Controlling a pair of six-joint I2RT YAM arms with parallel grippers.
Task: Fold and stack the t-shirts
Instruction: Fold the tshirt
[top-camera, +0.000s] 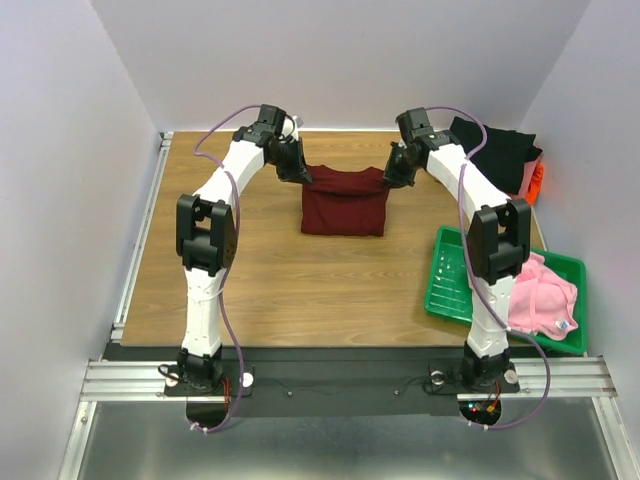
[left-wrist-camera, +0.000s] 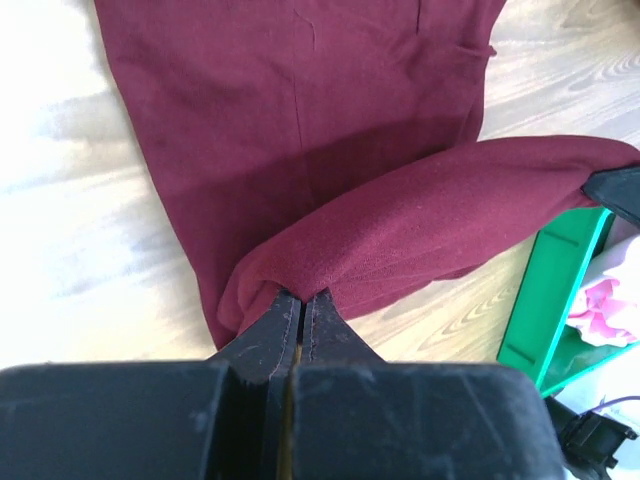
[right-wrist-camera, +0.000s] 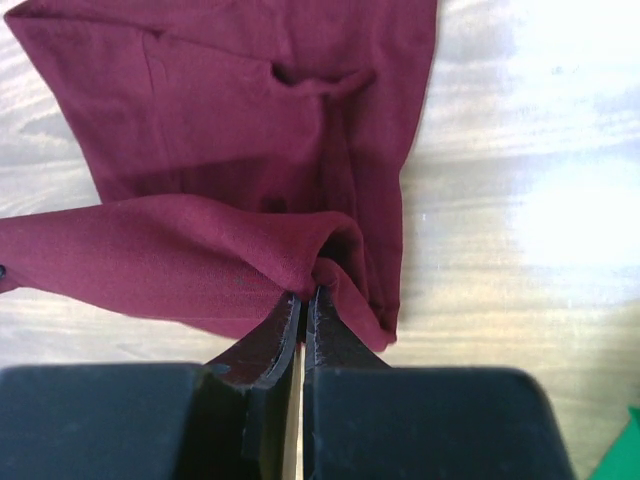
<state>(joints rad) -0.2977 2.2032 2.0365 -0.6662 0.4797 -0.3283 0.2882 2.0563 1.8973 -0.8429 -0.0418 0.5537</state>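
Note:
The dark maroon t-shirt lies partly folded on the far middle of the wooden table. My left gripper is shut on its near left edge, seen in the left wrist view with the maroon cloth bunched at the tips. My right gripper is shut on its near right edge, seen in the right wrist view with the cloth pinched there. The lifted near edge hangs between both grippers above the flat part. A light pink t-shirt lies in the green tray. Black and orange folded shirts lie at far right.
The green plastic tray stands at the right near side, also seen in the left wrist view. Walls close in the table on three sides. A metal rail runs along the left edge.

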